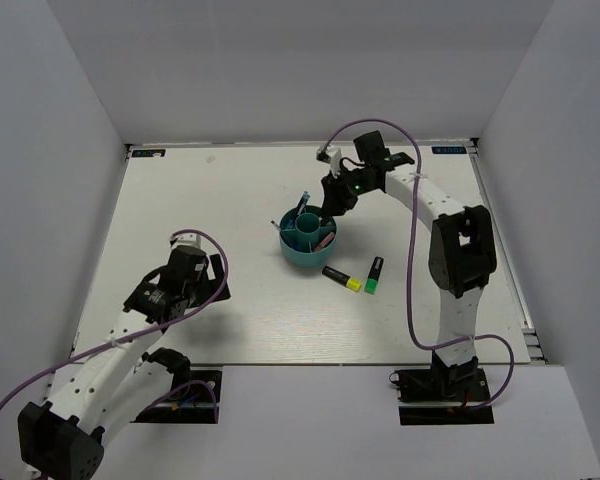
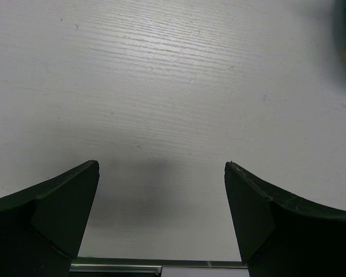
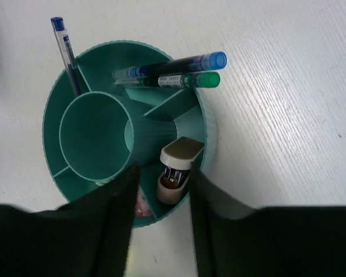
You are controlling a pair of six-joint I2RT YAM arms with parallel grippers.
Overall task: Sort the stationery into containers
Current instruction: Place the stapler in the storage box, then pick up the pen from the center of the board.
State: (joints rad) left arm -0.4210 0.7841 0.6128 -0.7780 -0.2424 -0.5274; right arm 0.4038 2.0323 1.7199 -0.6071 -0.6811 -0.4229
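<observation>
Nearest the arm bases, the left gripper hovers over bare white worktop, its jaws spread wide and holding nothing. Farther in, right of centre, two black markers lie on the worktop near each other: one with a yellow cap, one with a green cap. Just beyond them stands the round teal organizer. The right gripper hangs directly above it, jaws parted either side of a small pale-and-brown item standing in a ring compartment, with a gap on one side. A pink item shows in the next compartment. A thin blue pen stands alone in another compartment. A blue-capped pen and a green-capped pen lean together in a third.
</observation>
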